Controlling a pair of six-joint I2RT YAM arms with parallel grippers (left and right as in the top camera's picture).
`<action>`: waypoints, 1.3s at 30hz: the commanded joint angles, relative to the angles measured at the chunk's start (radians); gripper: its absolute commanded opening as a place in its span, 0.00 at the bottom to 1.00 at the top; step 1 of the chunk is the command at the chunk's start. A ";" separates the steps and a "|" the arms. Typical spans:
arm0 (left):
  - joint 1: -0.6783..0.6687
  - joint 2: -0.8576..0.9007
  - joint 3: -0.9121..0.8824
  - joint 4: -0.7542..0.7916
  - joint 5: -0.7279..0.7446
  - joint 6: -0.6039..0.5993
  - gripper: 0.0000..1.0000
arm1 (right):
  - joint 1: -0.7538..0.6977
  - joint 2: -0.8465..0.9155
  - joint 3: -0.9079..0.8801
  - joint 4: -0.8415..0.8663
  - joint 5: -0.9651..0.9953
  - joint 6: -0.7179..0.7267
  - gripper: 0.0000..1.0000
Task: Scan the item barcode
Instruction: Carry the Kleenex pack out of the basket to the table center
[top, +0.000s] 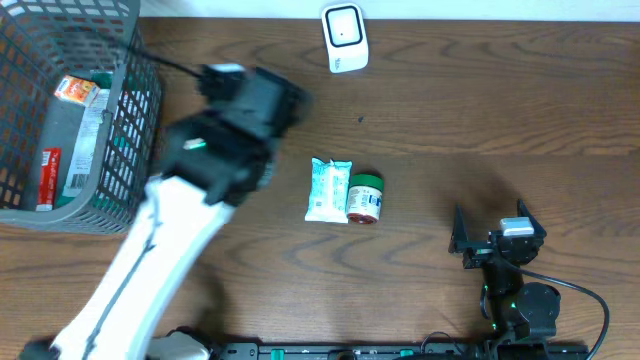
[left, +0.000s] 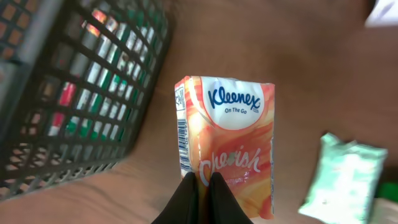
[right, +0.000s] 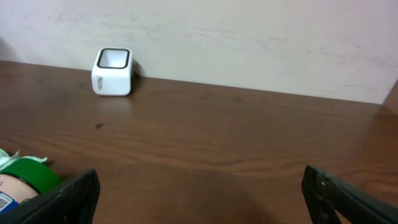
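Here the left gripper (left: 200, 182) pinches the Kleenex pack (left: 231, 140); the right gripper (right: 199, 198) stands wide open.

A mock shop checkout, this one, laid out on a robot test bench rather than in a real store. A grey shopping basket (top: 140, 120) sits at the left end of the wooden bench (top: 480, 110), loaded with packaged goods (top: 75, 92). A small white scanner (top: 344, 38) stands at the back edge, its window facing up. There's retail stock all round: a Kleenex pack (left: 229, 146) with a barcode (left: 183, 134) down one side, and a pale green packet (top: 328, 189) lying right beside a green-lidded jar (top: 364, 198). The lab side shows too, with a white robot arm (top: 150, 260) over the bench and a bare, plain wall (right: 249, 37) behind.
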 joint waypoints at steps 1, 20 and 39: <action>-0.062 0.106 -0.066 -0.006 -0.160 -0.105 0.07 | -0.011 -0.005 -0.001 -0.004 -0.004 -0.006 0.99; -0.145 0.633 -0.100 0.145 -0.233 -0.197 0.07 | -0.011 -0.005 -0.001 -0.004 -0.004 -0.006 0.99; -0.194 0.635 -0.231 0.328 -0.266 -0.116 0.07 | -0.011 -0.005 -0.001 -0.004 -0.004 -0.006 0.99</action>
